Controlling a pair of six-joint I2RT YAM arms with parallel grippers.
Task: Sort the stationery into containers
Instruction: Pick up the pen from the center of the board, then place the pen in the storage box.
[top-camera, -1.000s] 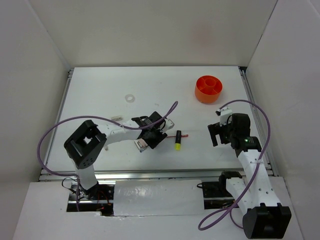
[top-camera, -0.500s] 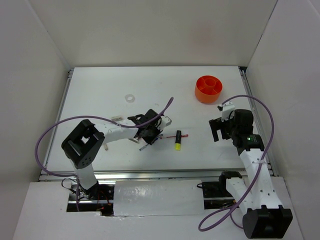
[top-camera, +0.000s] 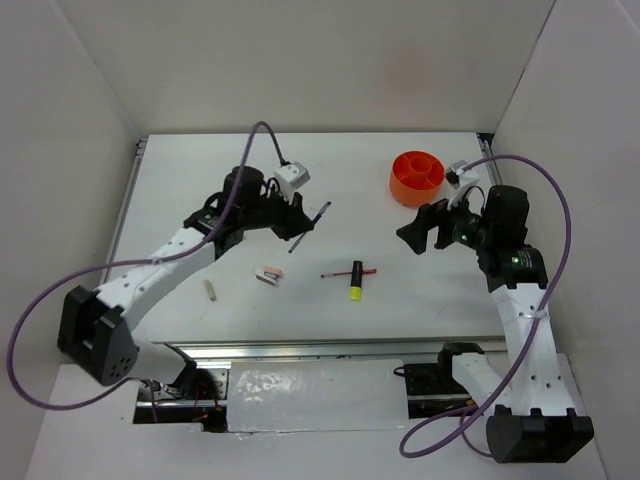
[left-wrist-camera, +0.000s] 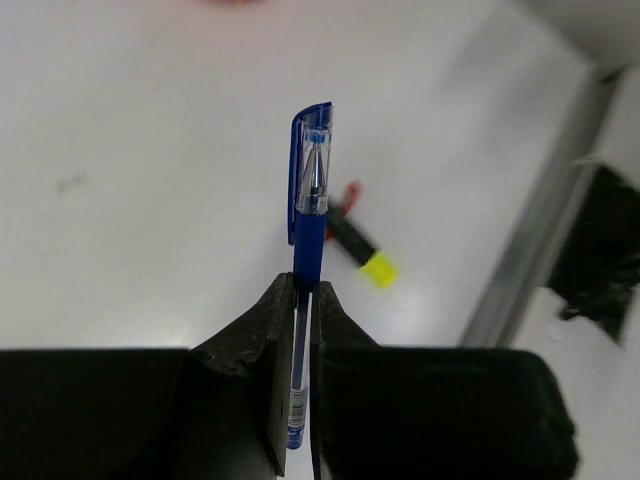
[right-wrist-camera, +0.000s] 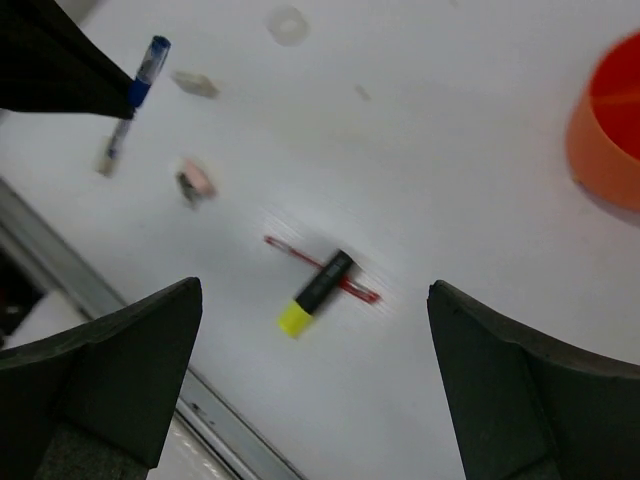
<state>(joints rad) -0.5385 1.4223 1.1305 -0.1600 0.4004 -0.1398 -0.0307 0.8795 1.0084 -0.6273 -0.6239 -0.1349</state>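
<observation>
I counted two pens, a blue pen (left-wrist-camera: 308, 200) clamped in the left gripper (left-wrist-camera: 303, 300) and a red pen (top-camera: 335, 272) mid-table crossed by the one yellow-capped black marker (top-camera: 355, 280), plus one pink-and-white eraser (top-camera: 268, 275), one beige block (top-camera: 211, 290) and one orange tub (top-camera: 417, 178) at the far right. The right gripper (top-camera: 425, 228) hung spread wide, holding nothing. From above my left arm (top-camera: 170, 260) hid the white ring (right-wrist-camera: 288, 25) and a second small block (right-wrist-camera: 195, 85); the right wrist view showed both blurred, the tub cut off.
</observation>
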